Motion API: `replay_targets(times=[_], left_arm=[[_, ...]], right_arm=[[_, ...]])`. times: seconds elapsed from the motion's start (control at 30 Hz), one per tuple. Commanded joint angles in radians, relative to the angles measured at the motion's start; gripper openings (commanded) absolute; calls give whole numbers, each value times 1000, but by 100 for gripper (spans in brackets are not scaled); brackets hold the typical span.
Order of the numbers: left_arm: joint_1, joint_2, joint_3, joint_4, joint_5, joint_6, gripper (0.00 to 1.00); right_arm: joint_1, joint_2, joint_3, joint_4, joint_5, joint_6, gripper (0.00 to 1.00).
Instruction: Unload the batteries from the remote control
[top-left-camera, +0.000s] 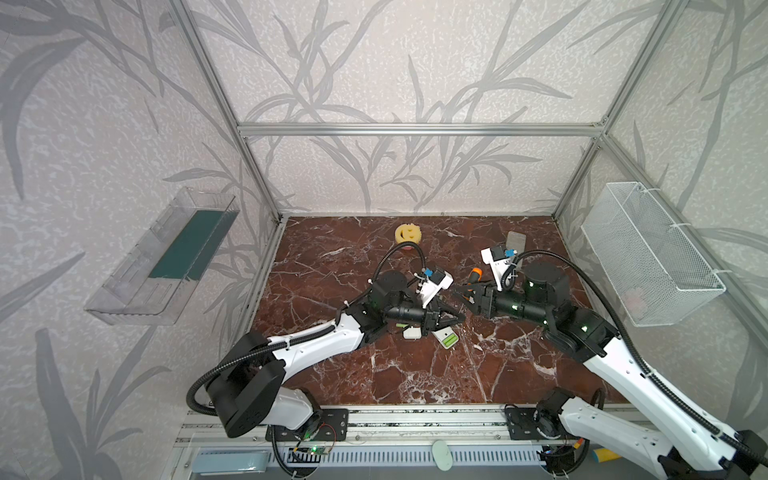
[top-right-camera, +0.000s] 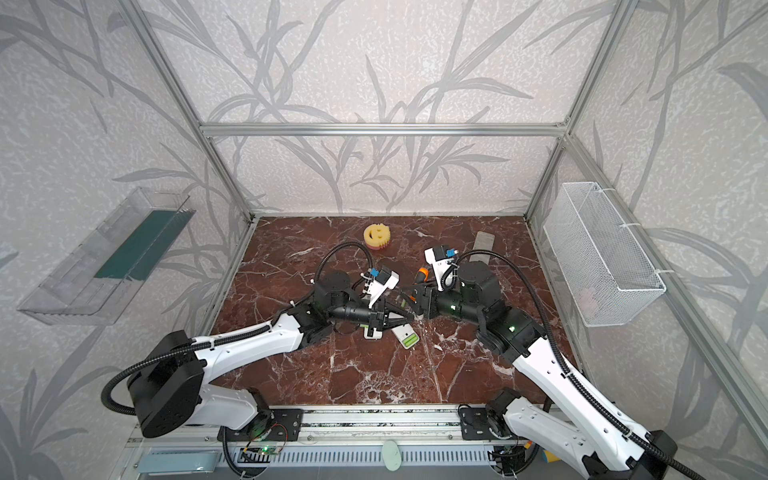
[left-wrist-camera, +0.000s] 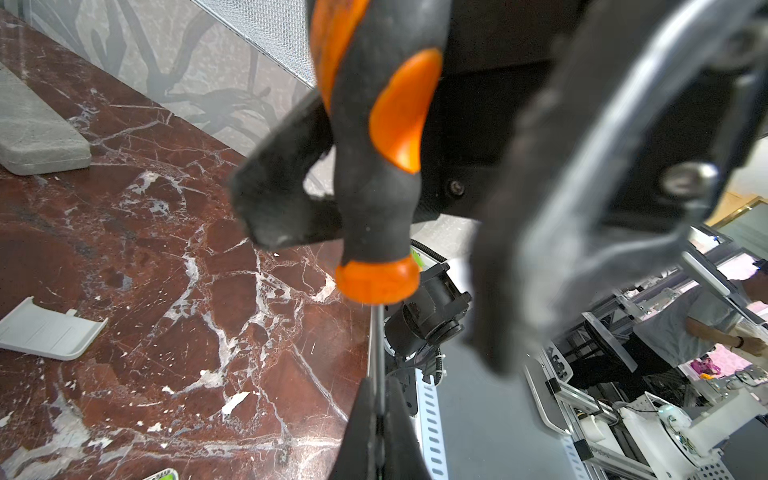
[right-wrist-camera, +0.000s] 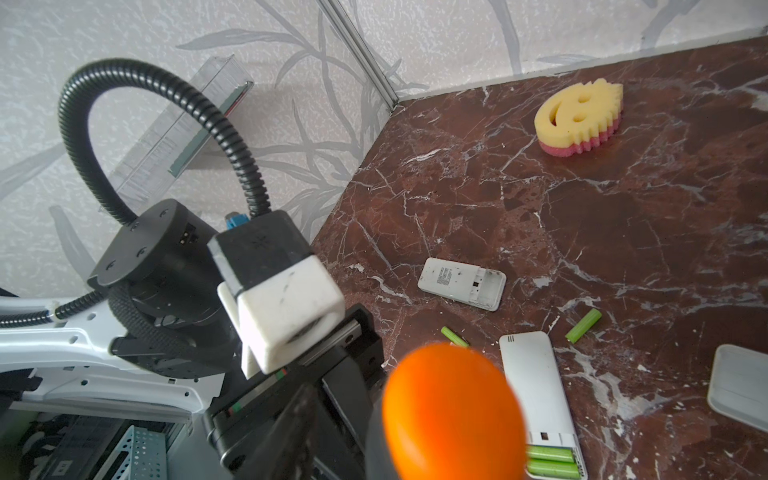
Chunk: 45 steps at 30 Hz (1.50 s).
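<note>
You have four batteries: two (right-wrist-camera: 552, 461) sit side by side in the open bay of the nearer remote (right-wrist-camera: 532, 386), and two lie loose on the table, one (right-wrist-camera: 584, 326) just beside that remote and one (right-wrist-camera: 455, 336) partly hidden behind the screwdriver (right-wrist-camera: 453, 415). There are two remotes; the second (right-wrist-camera: 461, 284) lies face down with its bay empty. You also have one screwdriver, one white cover (right-wrist-camera: 735, 386) that can be counted, one smiley sponge (right-wrist-camera: 577, 116) and one grey slab (top-left-camera: 515, 241).

Both your arms reach in low and meet over the middle of the table. Your left gripper (top-left-camera: 459, 318) is clamped on the screwdriver's thin shaft, above the two remotes. Your right gripper (top-left-camera: 463, 296) faces it with its jaws either side of the orange-and-black handle: one finger (left-wrist-camera: 282, 199) lies against the handle, the other (left-wrist-camera: 519, 249) stands off it with a gap, so that grip is not closed.

The table (top-left-camera: 374, 374) is dark red marble with white veins. Leaf-patterned walls in an aluminium frame surround it, with a clear tray (top-left-camera: 166, 266) on the left wall and a wire basket (top-left-camera: 648, 257) on the right.
</note>
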Motion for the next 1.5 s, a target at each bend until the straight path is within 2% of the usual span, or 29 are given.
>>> replay_targets(times=[0.0, 0.07, 0.17, 0.2, 0.3, 0.37, 0.4, 0.47, 0.53, 0.6, 0.7, 0.8, 1.0, 1.17, 1.33, 1.47], left_arm=[[2, -6, 18, 27, 52, -19, 0], [3, -7, 18, 25, 58, -20, 0], [5, -7, 16, 12, 50, -17, 0], [5, -11, 12, -3, 19, -16, 3], [8, -35, -3, -55, -101, -2, 39], [8, -56, -15, -84, -183, 8, 51], [8, -70, -22, -93, -219, 16, 54], [4, -96, -41, -99, -292, 33, 54], [-17, -131, -68, -108, -421, 69, 54], [-61, -170, -76, -148, -567, 160, 53], [-151, -191, -68, -178, -784, 278, 52], [-223, -164, -54, -136, -896, 341, 51], [-280, -42, 25, -110, -921, 340, 57], [-279, 23, 54, -103, -958, 287, 55], [-279, 60, 78, -84, -930, 256, 45], [-278, 77, 102, -83, -918, 246, 28]], right_arm=[[-1, -28, -4, 33, -15, -9, 34], [-5, -38, -5, 27, 5, -10, 25], [-6, -45, -8, 18, 36, -11, 0], [-6, -45, -9, 6, 65, -5, 0], [-1, -46, -36, 2, 133, -1, 0], [20, -55, -65, 10, 205, 9, 0], [41, -62, -81, 14, 254, 17, 0], [80, -73, -100, 0, 374, 45, 0], [115, -76, -95, -48, 500, 79, 0], [146, -64, -73, -109, 609, 146, 0], [182, -27, -34, -176, 700, 190, 0], [187, 6, -13, -197, 724, 228, 0], [187, 21, -1, -168, 721, 245, 0], [187, 21, 5, -163, 709, 252, 0], [187, -1, -19, -144, 707, 268, 0], [187, -10, -24, -140, 708, 279, 0]])
